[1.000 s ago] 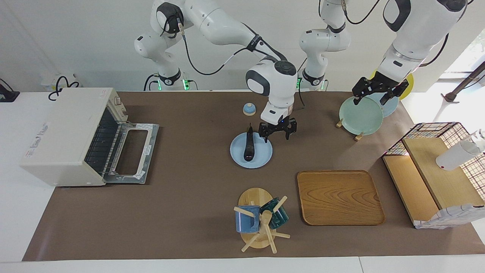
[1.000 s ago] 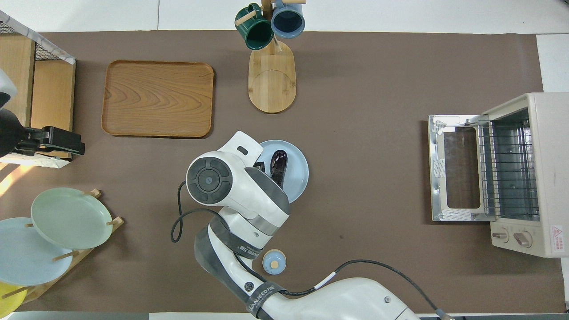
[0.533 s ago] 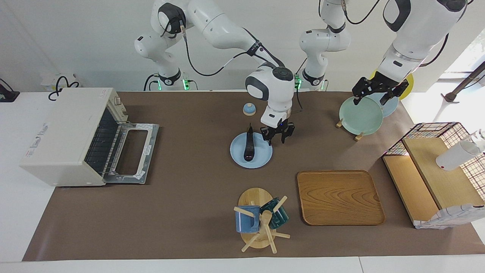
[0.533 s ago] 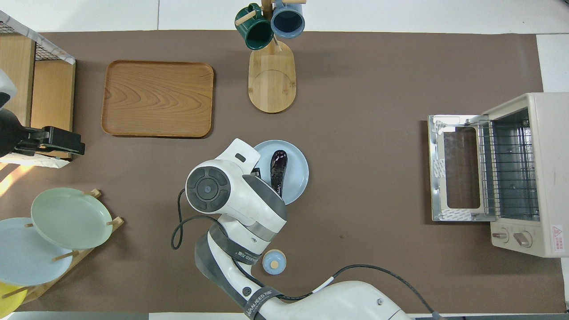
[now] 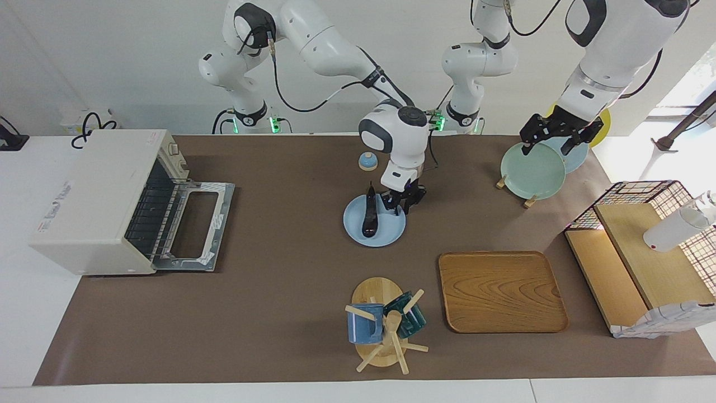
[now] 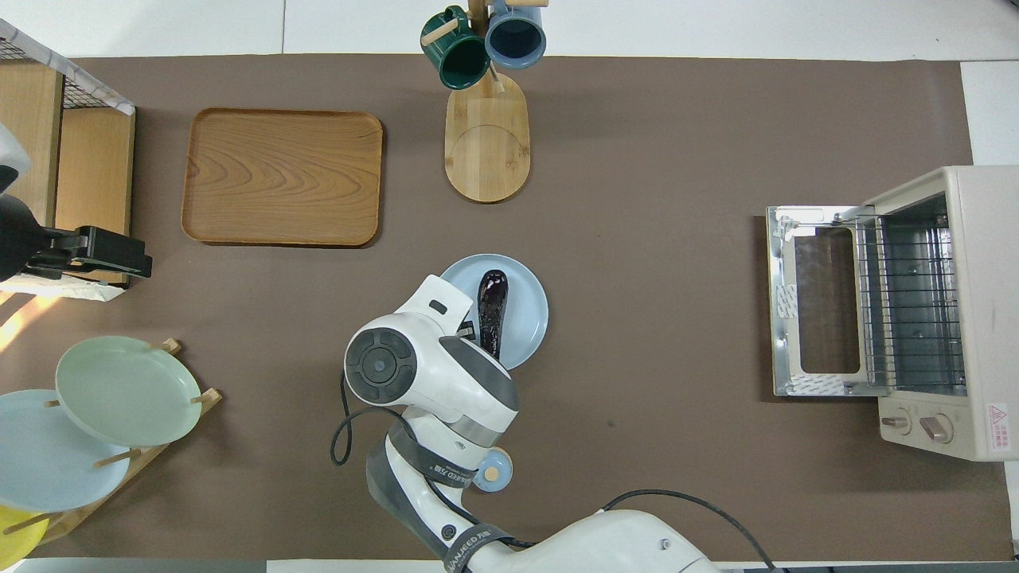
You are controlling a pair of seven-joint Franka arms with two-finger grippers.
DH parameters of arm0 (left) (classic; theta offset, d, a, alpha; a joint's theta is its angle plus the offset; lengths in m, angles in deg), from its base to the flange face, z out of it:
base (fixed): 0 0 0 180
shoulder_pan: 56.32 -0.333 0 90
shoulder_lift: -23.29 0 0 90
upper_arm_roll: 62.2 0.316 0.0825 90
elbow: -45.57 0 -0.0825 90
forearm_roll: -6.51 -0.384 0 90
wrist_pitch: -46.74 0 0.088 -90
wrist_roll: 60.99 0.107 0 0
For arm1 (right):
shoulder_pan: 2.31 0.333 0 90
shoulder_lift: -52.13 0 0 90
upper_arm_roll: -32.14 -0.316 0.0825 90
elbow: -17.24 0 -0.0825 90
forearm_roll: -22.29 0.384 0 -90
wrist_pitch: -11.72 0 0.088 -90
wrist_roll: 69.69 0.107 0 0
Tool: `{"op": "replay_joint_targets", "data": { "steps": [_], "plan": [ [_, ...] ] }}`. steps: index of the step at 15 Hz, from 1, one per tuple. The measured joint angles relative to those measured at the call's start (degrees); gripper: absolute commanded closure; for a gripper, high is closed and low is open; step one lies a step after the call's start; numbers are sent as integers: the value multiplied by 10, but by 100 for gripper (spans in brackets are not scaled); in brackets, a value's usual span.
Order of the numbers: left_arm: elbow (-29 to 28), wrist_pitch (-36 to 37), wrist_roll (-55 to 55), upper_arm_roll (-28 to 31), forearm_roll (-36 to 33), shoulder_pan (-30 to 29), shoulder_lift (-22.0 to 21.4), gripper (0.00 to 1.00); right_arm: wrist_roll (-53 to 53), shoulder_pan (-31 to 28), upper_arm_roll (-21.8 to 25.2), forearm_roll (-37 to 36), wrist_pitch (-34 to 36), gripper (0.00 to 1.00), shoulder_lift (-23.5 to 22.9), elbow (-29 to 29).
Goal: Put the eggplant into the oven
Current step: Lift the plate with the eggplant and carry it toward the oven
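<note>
In the middle of the table, the eggplant [image 5: 368,215] lies on a blue plate [image 5: 391,234]. Its thin stem end points toward the robots. It is well apart from the oven [image 5: 95,196], which sits at the right arm's end of the table. The oven door [image 5: 193,226] is down and open, and the wire rack inside is bare.

The right gripper [image 5: 404,206] is low at the plate, just beside the eggplant, on the side toward the left arm's end of the table. It is not around the eggplant. This gripper is partly open and closing, and does not have hold of anything yet. It may be touching the plate's rim, but that is hidden.

The left gripper [image 5: 546,148] is up over a green plate [image 5: 531,170] in a plate stand. It is wide open and holds nothing. That arm waits.

I think the step in hand is the grab, and the plate is not grabbed yet. Next, the right gripper needs to close on the plate's rim, beside the eggplant. Then it must lift the plate with the eggplant on it and carry it to the open oven. The eggplant looks shiny, so it might slip.
</note>
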State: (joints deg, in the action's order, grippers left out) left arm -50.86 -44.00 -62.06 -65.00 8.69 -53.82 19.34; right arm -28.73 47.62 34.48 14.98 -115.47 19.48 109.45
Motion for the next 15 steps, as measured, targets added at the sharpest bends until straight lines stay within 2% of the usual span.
{"op": "replay_joint_targets", "data": {
  "steps": [3, 6, 8, 10, 15],
  "plan": [
    [0, 0, 0, 0, 0, 0, 0, 0, 0, 0, -1, -82, 132, 100, 11, -46],
    [0, 0, 0, 0, 0, 0, 0, 0, -30, -3, 1, -100, 208, 100, 40, -51],
    [0, 0, 0, 0, 0, 0, 0, 0, -82, -28, 5, -100, 240, 100, 72, -46],
    [0, 0, 0, 0, 0, 0, 0, 0, -141, -73, 5, -100, 244, 100, 109, -18],
    [0, 0, 0, 0, 0, 0, 0, 0, -251, -167, 5, -100, 223, 100, 203, 126]
  ]
}}
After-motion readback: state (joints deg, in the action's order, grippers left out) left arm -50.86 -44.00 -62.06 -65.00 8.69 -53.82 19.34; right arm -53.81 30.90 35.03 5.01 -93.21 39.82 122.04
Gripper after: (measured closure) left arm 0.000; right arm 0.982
